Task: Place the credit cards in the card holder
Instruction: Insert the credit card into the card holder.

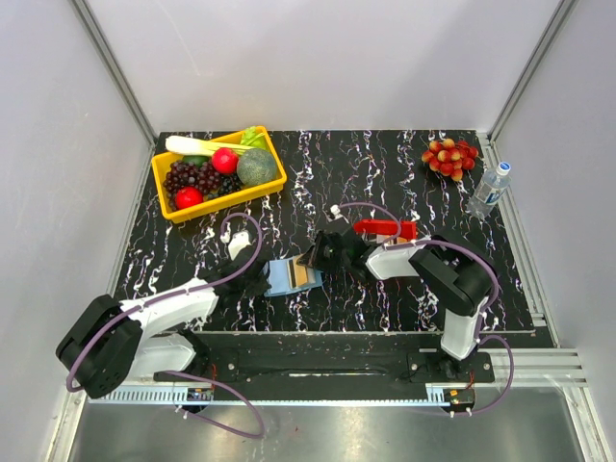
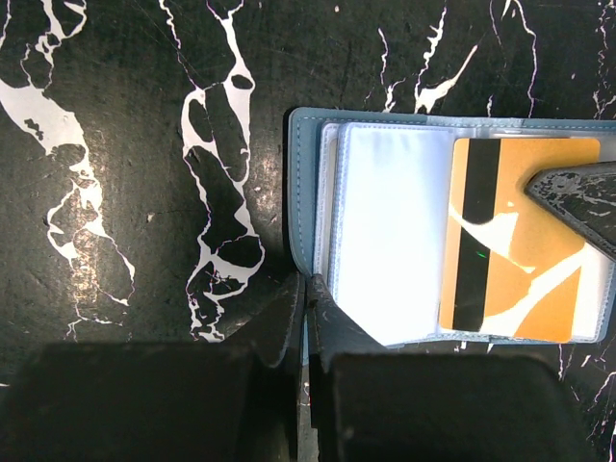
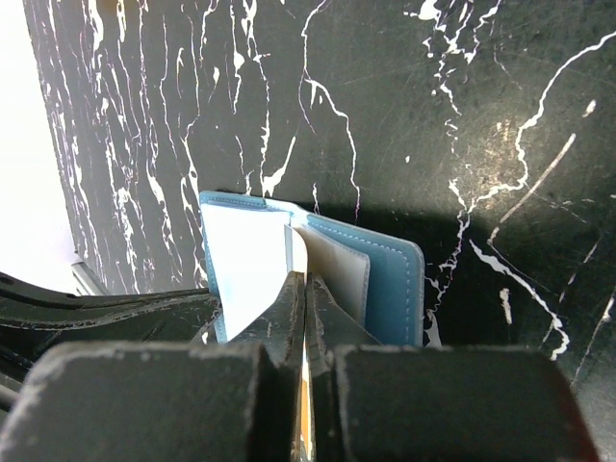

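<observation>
Fingers (image 2: 279, 322) of the left gripper (image 2: 306, 306) clench the near edge of the card holder (image 2: 300, 154), which lies open between both arms. Beyond, the right gripper (image 3: 305, 289) pinches the orange card (image 2: 520, 279) over a clear pocket. Risk: a skewed push may buckle the sleeve or drag the holder free.

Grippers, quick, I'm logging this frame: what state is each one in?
Left gripper: shut, pinching the holder at its corner.
Right gripper: shut on the orange card.
</observation>
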Controlling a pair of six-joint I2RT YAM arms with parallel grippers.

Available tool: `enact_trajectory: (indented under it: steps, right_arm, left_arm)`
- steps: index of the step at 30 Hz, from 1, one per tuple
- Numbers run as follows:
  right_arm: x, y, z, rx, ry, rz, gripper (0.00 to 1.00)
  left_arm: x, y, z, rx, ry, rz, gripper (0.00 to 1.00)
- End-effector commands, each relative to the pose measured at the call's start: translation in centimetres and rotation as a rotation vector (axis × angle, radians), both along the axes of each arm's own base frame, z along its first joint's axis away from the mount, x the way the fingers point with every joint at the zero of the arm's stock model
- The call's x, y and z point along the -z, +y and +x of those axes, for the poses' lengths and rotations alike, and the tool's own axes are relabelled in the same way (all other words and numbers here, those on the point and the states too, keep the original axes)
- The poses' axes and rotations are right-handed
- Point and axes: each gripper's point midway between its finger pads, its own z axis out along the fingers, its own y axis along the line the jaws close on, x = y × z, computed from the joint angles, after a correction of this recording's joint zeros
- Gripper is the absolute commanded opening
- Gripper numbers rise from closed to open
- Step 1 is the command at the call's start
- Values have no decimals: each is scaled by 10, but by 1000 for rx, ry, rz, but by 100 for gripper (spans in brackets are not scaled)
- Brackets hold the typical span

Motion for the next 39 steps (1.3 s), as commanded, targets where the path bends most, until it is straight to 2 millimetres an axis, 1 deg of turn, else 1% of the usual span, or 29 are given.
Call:
enact_trajectory:
  steps: [1,6,9,12,14,17,20,22,25,31,32,35,36,37,39]
  right_arm:
    - [28,-6,-15,-22,72,-35,0]
    - [42,-7,-25,-16,73,-61,0]
    - [48,-3,-33,-8,55,-66,0]
    - [54,-4,-37,7,58,-74,0]
    - [54,-8,-39,37,70,-60,0]
    - [53,-7,-46,52,91,-31,0]
    - [52,2,-54,31,90,-24,0]
    - [55,3,-56,14,98,-28,0]
    - [50,14,-60,-60,84,-16,0]
    - [54,23,-58,-92,97,-38,0]
    - [55,23,-56,-98,102,-46,1]
    - [57,25,-58,-128,122,-78,14]
    - [58,21,-59,-120,132,-91,20]
    - [55,17,-58,-112,130,-90,22]
    - [50,7,-53,-83,127,-84,30]
  left_arm:
    - [23,14,-22,24,108,79,0]
    - [24,11,-22,24,111,65,0]
    - [25,10,-23,23,115,53,0]
    - [27,11,-25,16,119,54,0]
    - [26,10,-24,15,117,46,0]
    - [27,10,-24,7,121,45,0]
    - [27,8,-23,6,124,42,0]
    - [28,8,-23,5,128,47,0]
    - [27,8,-22,5,124,51,0]
    - [25,5,-19,19,115,45,0]
    - [25,5,-19,20,116,47,0]
    - [25,6,-19,17,116,49,0]
    - [25,7,-20,15,116,53,0]
    - [26,8,-20,14,120,55,0]
    - [27,10,-21,7,121,60,0]
